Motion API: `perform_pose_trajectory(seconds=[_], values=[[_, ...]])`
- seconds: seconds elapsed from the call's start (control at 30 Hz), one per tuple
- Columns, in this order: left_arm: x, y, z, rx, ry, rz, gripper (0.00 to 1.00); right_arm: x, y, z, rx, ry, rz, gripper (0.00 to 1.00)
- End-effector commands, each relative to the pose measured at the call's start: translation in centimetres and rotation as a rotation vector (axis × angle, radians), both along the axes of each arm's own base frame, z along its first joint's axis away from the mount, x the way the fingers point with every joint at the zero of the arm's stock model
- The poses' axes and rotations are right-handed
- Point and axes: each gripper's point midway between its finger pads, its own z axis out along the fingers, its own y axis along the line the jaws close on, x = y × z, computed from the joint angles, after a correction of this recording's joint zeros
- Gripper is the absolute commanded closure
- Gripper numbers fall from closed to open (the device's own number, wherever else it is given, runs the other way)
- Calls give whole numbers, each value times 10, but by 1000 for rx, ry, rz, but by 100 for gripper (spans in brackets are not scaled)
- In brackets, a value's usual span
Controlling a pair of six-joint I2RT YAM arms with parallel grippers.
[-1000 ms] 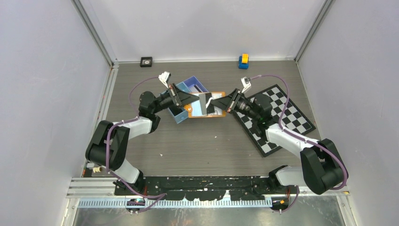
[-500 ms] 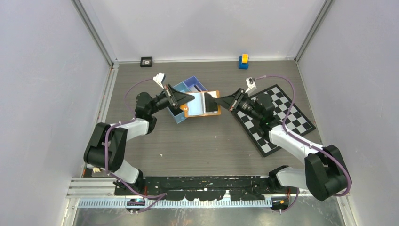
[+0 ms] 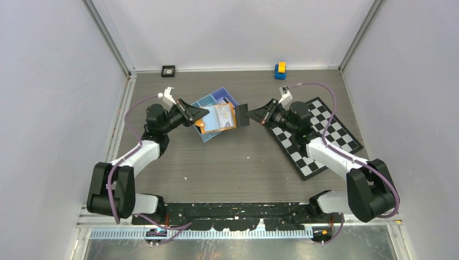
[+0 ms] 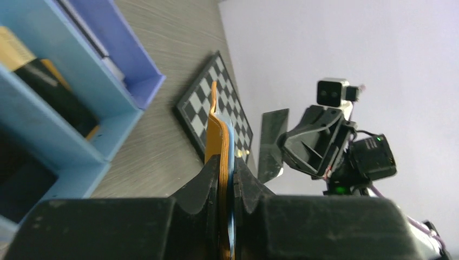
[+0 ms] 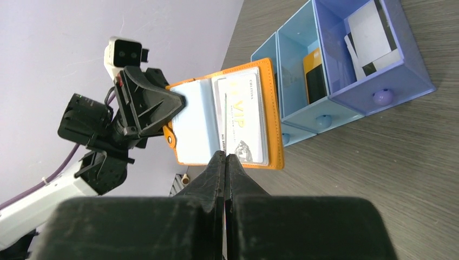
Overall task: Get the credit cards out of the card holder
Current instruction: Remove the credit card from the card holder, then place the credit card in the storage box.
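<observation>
My left gripper [image 3: 201, 115] is shut on the left edge of the orange card holder [image 3: 216, 118] and holds it open above the table. Edge-on in the left wrist view, the holder [image 4: 218, 135] stands between the left gripper's [image 4: 226, 165] fingers. My right gripper [image 3: 253, 115] is shut on a thin dark-looking credit card [image 3: 242, 114], held clear of the holder's right edge. In the right wrist view that card [image 5: 225, 116] shows only as a thin line running out from the right gripper [image 5: 225, 157]. A white card marked VIP [image 5: 243, 119] sits in the holder's [image 5: 273, 108] clear sleeve.
A blue three-compartment tray [image 3: 214, 100] lies just behind the holder, with cards [image 5: 373, 32] in its compartments. A checkerboard mat [image 3: 319, 135] lies under the right arm. A yellow-and-blue block [image 3: 280, 70] and a small black object [image 3: 168, 70] sit by the back wall.
The left arm has drawn the card holder to the left. The right gripper has kept hold of the dark card as the holder came away; card and holder now hang apart.
</observation>
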Motion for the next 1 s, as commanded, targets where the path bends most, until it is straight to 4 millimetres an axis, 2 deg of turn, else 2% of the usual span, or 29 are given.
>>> perform_pose_trajectory(seconds=[0.0, 0.2, 0.33, 0.57, 0.97], values=[[4, 36, -9, 54, 24, 156, 100, 18, 2, 22, -20, -64, -15, 100], [0, 76, -12, 116, 46, 352, 100, 38, 20, 13, -55, -35, 28, 99], [-7, 89, -6, 135, 21, 430, 100, 51, 38, -2, -76, -6, 79, 100], [-19, 122, 2, 185, -18, 614, 100, 65, 64, -15, -150, -3, 119, 100], [-52, 167, 33, 129, -131, 880, 100, 62, 118, -40, -203, 40, 221, 100]])
